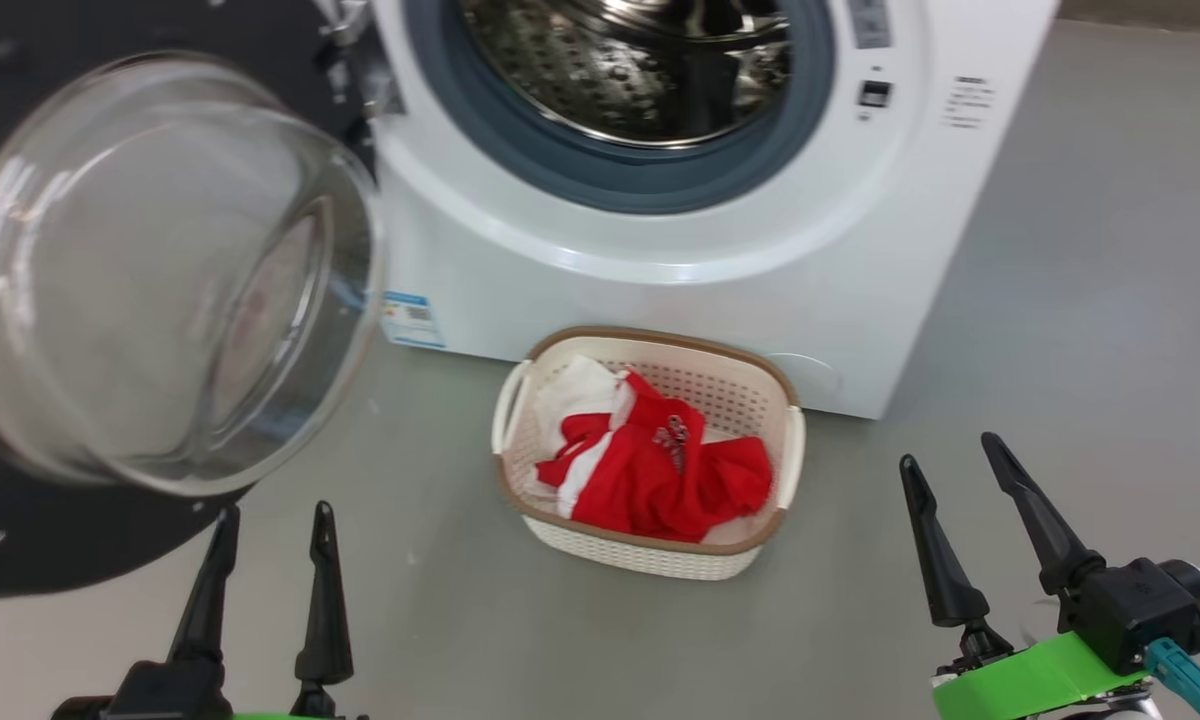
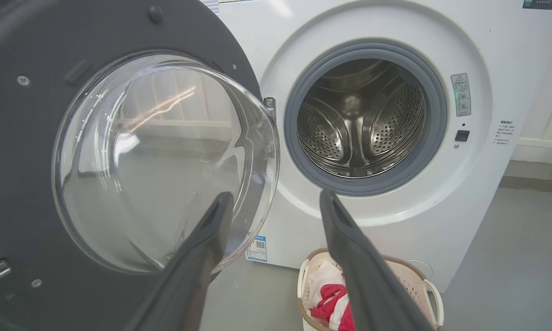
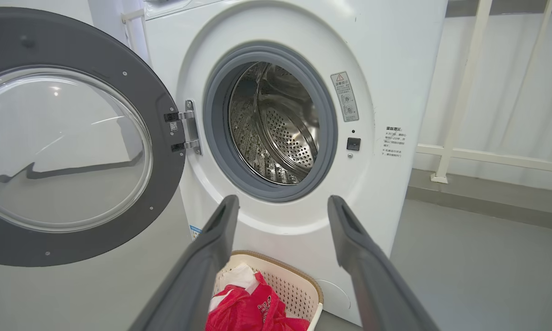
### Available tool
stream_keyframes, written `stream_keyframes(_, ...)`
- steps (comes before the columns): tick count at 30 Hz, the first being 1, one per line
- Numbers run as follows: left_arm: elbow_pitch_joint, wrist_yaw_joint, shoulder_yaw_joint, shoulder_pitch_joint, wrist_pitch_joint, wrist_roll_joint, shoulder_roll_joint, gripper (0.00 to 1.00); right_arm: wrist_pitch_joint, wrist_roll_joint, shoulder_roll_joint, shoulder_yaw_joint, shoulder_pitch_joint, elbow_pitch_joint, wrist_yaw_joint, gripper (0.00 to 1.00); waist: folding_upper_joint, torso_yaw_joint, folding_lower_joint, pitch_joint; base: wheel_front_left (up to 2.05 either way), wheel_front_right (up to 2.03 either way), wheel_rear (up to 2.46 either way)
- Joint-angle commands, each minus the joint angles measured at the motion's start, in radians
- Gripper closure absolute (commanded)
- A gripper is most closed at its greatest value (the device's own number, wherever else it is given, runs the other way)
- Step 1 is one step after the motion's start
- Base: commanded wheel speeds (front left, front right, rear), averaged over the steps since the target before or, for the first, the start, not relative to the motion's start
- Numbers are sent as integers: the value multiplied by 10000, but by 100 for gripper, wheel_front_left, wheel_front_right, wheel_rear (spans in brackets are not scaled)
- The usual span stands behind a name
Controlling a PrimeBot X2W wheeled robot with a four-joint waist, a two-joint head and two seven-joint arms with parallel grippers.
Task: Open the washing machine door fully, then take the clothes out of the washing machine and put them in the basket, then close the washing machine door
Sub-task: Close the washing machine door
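The washing machine [image 1: 660,270] [image 2: 497,193] [image 3: 395,55] stands ahead with its steel drum [image 1: 640,60] [image 2: 361,122] [image 3: 276,124] showing no clothes inside. The washing machine door [image 1: 160,270] [image 2: 156,161] [image 3: 64,147] hangs swung wide open to the left. The red and white clothes [image 1: 660,465] [image 2: 331,299] [image 3: 253,308] lie in the basket [image 1: 660,555] [image 2: 414,276] [image 3: 299,285] on the floor before the machine. My left gripper [image 1: 275,515] [image 2: 276,197] is open and empty, below the door. My right gripper [image 1: 950,450] [image 3: 283,202] is open and empty, right of the basket.
Grey floor [image 1: 1090,320] stretches to the right of the machine. A white railing [image 3: 460,92] and wall stand behind on the right. A blue label [image 1: 412,318] marks the machine's lower left corner.
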Motion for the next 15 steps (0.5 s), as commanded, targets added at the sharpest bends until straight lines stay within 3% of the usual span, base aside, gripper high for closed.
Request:
stream_keyframes(1, -328, 141, 298, -132, 36, 95, 166, 0, 17, -125, -116, 271, -368, -290, 48, 0, 0, 631, 0, -49, 0, 0, 0)
stream_keyframes(15, -671, 400, 263, 26, 235, 236, 294, 0, 88, -127, -116, 505, -254, -404, 48, 0, 0, 2033, 0, -333, 0, 0, 0)
